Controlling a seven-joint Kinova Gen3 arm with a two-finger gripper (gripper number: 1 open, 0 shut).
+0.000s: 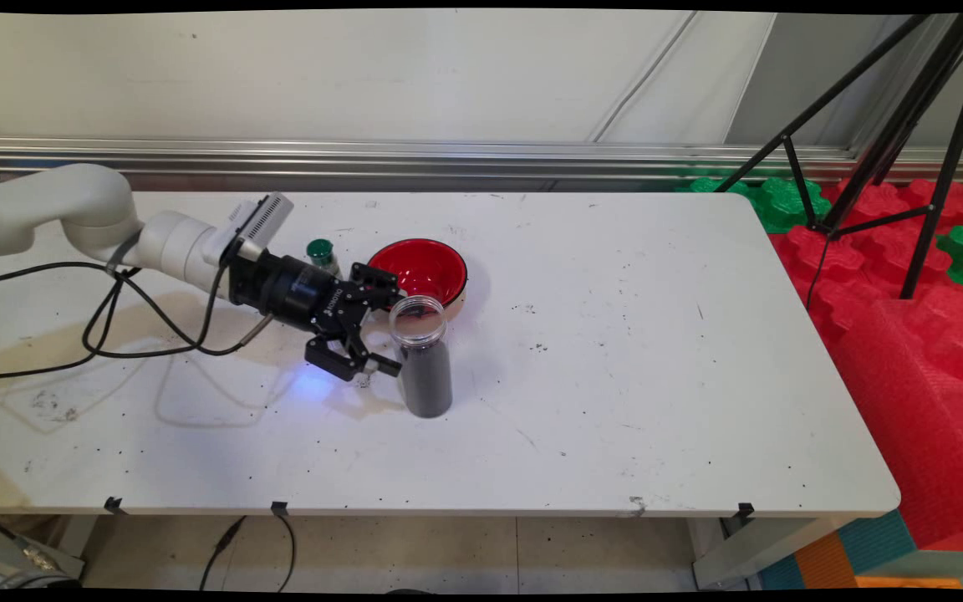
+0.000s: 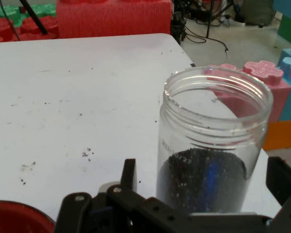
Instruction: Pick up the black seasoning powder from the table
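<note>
Clear plastic jar (image 1: 425, 368), lidless, standing upright just left of the frame's centre in the main view. Filled to roughly two thirds with a dark, fine-grained material; upper part empty and see-through, with screw ridges under the open rim. In the hand view (image 2: 213, 160), right of centre and large in the lower half, flanked on both sides by the parted fingers of the gripper (image 1: 398, 330), with no visible contact. Red bowl (image 1: 419, 267) directly above and just behind the jar in the main view, upright, close by. Small green-capped bottle (image 1: 322, 253) further left, upright, partly hidden.
</note>
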